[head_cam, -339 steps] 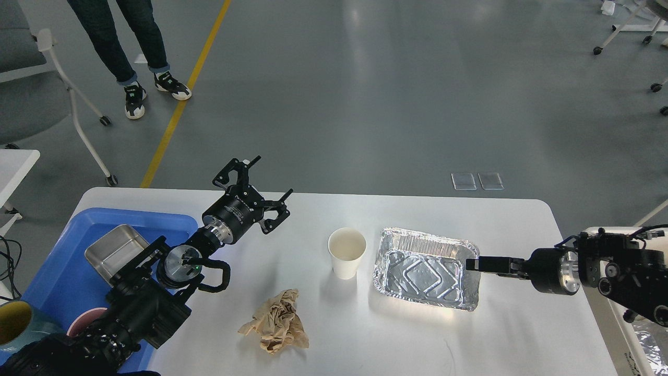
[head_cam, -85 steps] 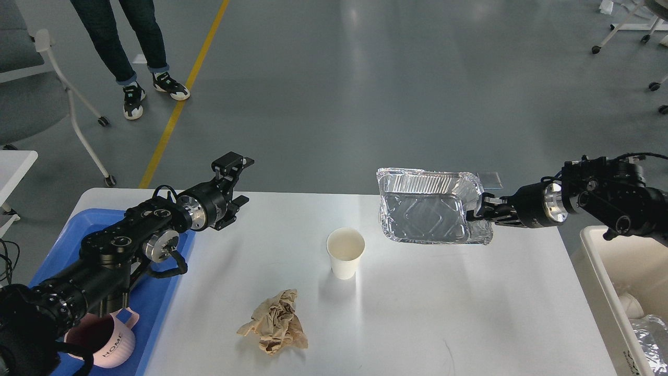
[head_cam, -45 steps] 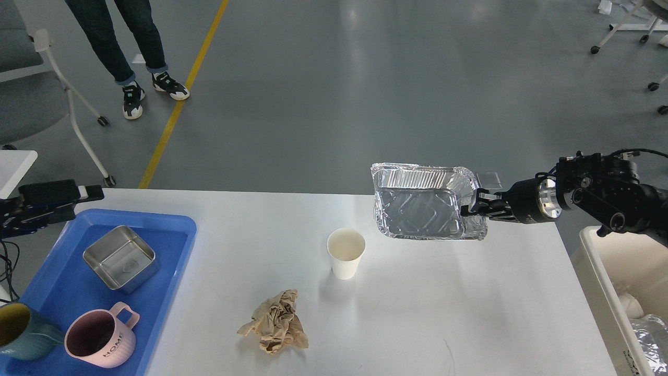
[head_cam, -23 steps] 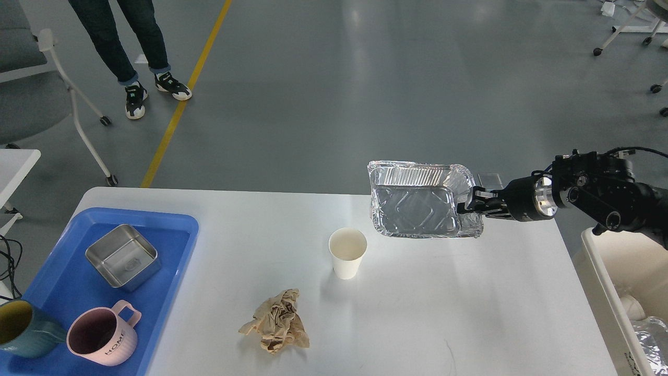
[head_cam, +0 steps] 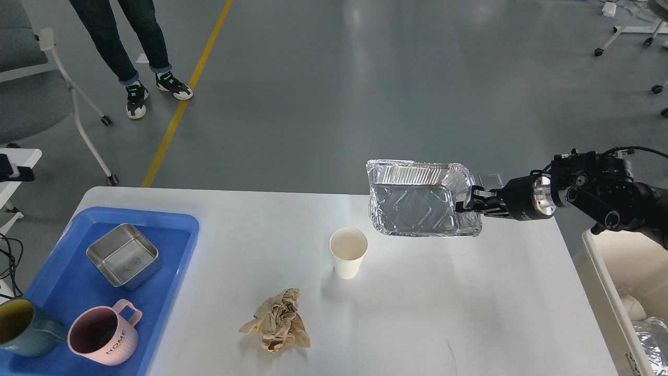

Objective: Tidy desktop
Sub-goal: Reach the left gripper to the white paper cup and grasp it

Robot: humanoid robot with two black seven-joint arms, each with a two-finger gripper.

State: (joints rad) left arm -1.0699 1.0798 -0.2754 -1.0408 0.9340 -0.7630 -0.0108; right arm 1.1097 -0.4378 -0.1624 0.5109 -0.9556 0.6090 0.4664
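Right gripper [head_cam: 468, 205]: clamped on the right rim of the foil tray [head_cam: 412, 203], arm reaching in from the right edge.
Foil tray: held clear of the surface, tilted with its open side toward the camera, above the far right part of the desktop [head_cam: 417, 313].
Left gripper: just showing at the left edge, empty.
Desktop: filled the lower middle of the head view, glossy white, between the blue tray [head_cam: 52, 292] on its left end and the off-white bin [head_cam: 616, 292] beside its right edge.
Paper cup [head_cam: 348, 252]: stood upright near the middle, open and empty-looking, left of and below the foil tray, apart from it.
Crumpled brown paper [head_cam: 276, 328]: lay nearer the front edge, left of the cup, not touching it.
Blue tray: carried a square steel container [head_cam: 124, 256], a pink mug [head_cam: 103, 338] and a teal mug [head_cam: 21, 328].
Off-white bin: held crumpled foil [head_cam: 649, 339] in its near corner.
Background: legs of a person [head_cam: 130, 47] on the grey floor beside a yellow line [head_cam: 182, 99].
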